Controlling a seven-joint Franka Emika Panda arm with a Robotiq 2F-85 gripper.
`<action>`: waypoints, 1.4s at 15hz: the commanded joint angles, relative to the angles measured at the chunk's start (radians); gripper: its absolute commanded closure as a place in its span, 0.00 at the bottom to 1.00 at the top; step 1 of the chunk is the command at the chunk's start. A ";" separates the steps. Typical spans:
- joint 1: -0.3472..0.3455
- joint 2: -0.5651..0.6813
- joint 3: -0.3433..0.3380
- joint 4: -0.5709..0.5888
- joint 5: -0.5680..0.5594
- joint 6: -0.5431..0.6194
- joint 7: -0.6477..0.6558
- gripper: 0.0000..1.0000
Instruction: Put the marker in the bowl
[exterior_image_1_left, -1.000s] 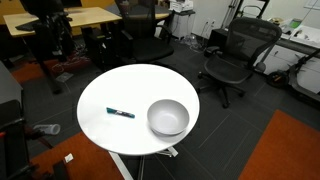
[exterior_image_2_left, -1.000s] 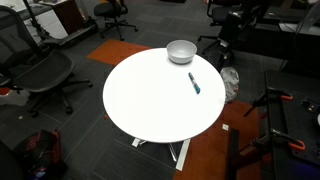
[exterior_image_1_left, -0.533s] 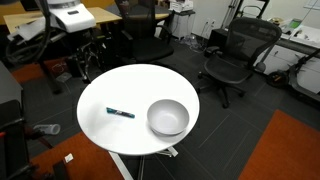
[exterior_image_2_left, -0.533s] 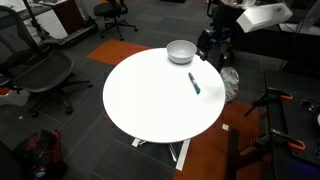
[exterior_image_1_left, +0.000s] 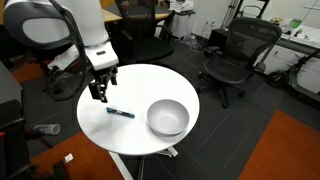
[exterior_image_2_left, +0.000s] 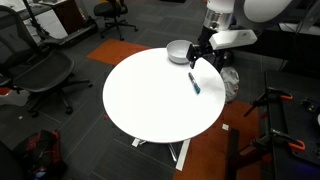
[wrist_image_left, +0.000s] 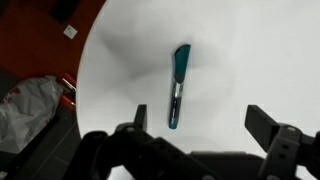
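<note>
The claw (wrist_image_left: 200, 118) is open wide and holds nothing; in the wrist view its two dark fingers (wrist_image_left: 141, 116) stand far apart, and nothing is pinched between them; the fingers touch nothing that I can see.

The marker (wrist_image_left: 179, 85) lies flat on the white table (wrist_image_left: 260, 50), in the gap the fingers leave but nearer to one finger than to the other; one blue-green end points away from the claw, and the other is close to it.

In an exterior view the claw (exterior_image_1_left: 100, 90) hangs over the table (exterior_image_1_left: 150, 85) on the white arm (exterior_image_1_left: 85, 35), just beside the marker (exterior_image_1_left: 120, 112); the bowl (exterior_image_1_left: 168, 117) sits on the same table, well apart from the claw, with the marker between them.

In an exterior view the claw (exterior_image_2_left: 197, 56) shows right next to the bowl (exterior_image_2_left: 179, 51), near the far edge of the table (exterior_image_2_left: 150, 100); the marker (exterior_image_2_left: 194, 83) lies near them.

The bottom of the wrist view cuts off the claw's body; in both exterior views the claw is small and dark, so its gap is hard to make out there; I cannot tell how high it hangs over the table.
</note>
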 joint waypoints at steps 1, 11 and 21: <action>0.040 0.120 -0.043 0.091 0.038 0.020 0.047 0.00; 0.084 0.324 -0.109 0.243 0.093 -0.011 0.091 0.00; 0.089 0.408 -0.118 0.300 0.142 -0.018 0.086 0.25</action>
